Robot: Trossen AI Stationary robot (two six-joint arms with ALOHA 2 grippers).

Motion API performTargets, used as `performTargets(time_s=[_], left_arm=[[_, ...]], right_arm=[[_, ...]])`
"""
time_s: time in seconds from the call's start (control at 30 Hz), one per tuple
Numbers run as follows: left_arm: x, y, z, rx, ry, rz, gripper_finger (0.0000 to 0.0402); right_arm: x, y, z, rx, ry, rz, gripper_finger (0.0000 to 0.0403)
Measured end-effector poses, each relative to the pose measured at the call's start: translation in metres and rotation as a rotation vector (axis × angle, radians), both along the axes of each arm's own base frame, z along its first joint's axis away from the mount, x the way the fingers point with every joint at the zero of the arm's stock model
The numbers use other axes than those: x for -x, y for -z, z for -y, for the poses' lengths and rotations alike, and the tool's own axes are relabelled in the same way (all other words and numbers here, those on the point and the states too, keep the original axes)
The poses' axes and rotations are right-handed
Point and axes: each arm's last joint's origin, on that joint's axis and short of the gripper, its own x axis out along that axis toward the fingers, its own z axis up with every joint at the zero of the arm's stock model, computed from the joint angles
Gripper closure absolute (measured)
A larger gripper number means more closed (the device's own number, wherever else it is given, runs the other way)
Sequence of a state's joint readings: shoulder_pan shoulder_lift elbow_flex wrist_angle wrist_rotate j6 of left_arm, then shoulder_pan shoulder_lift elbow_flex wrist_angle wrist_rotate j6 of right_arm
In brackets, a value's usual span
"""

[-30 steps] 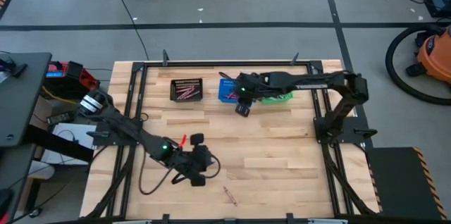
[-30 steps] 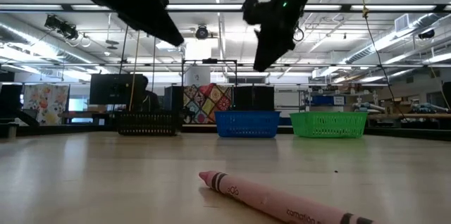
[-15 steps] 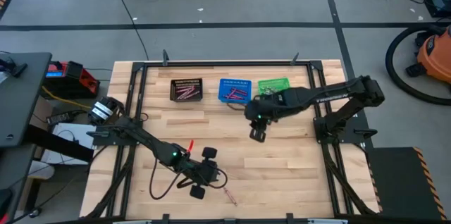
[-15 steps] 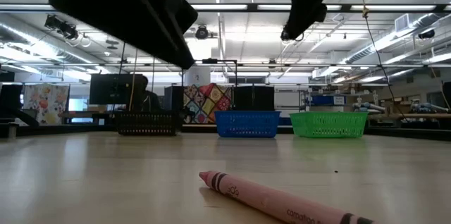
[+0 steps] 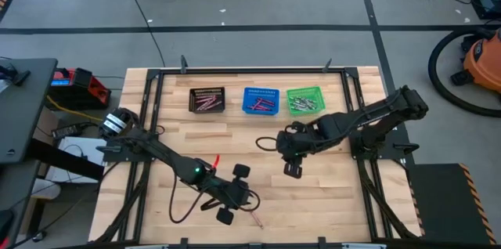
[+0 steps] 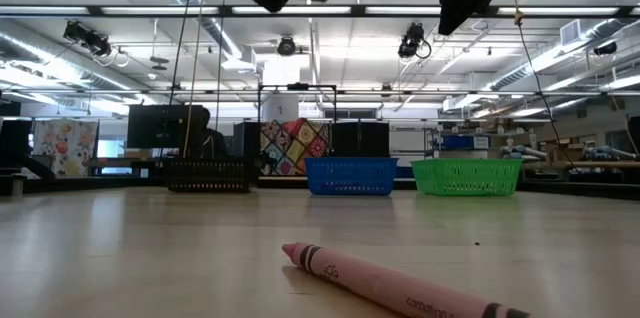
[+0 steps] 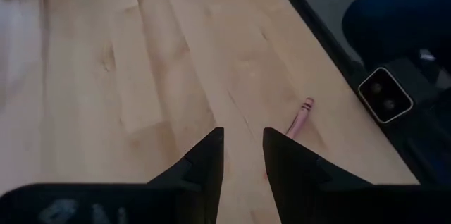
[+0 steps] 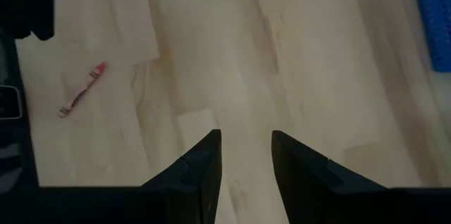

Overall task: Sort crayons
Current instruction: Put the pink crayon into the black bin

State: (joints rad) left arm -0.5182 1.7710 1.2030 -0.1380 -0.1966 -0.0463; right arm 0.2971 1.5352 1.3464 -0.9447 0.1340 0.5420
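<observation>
Here the wooden table [image 5: 313, 194] lies mostly bare, with wide open board between the row of baskets at the far edge and the near edge. On the left, the left gripper [image 5: 233, 194] hangs low over the near part of the board, its fingers [image 7: 204, 164] parted with a narrow gap and nothing between them. Just beside it, close to the near edge, lies a single pink crayon [image 5: 254, 217]; the low view shows that crayon [image 6: 400, 286] flat on the wood right in front of the camera.

At the far edge, three baskets stand in a row, just beside one another. The black basket [image 5: 207, 99] holds pink-magenta sticks, the blue basket [image 5: 261, 100] holds red ones, and the green basket [image 5: 304, 99] holds pale grey ones.

To the right, the right gripper [image 5: 291, 161] hovers over the middle of the table, well apart from the baskets, its fingers [image 8: 201, 164] likewise spread and empty.

Compared with a second ago, the left gripper has moved nearer to the near edge and the lone crayon, while the right gripper, then above the blue basket, has drawn back to mid-table. The crayon has not shifted.
</observation>
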Motion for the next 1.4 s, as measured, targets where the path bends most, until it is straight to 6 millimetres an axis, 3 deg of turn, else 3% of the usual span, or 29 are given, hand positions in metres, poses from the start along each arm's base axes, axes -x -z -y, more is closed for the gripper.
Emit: performTargets(time_s=[0.3,0.5,0.7,0.93,1.4], left_arm=[[-0.001,-0.008,0.004,0.015,-0.011,0.009,0.029],[-0.02,-0.012,0.017,-0.016,0.005,-0.023,0.029],[-0.042,0.002,0.03,-0.156,0.052,-0.177,0.029],[-0.05,0.03,0.038,-0.145,0.144,-0.264,0.029],[-0.053,0.039,0.035,-0.208,0.273,-0.256,0.029]], right_arm=[[0.006,0.0,-0.018,-0.013,-0.024,-0.006,0.0273],[0.007,0.0,-0.019,0.009,-0.023,0.0,0.0273],[0.008,0.0,-0.019,0.012,-0.022,-0.005,0.0273],[0.009,0.001,-0.021,0.015,-0.029,-0.011,0.0273],[0.008,0.0,-0.019,0.051,-0.01,0.003,0.0273]])
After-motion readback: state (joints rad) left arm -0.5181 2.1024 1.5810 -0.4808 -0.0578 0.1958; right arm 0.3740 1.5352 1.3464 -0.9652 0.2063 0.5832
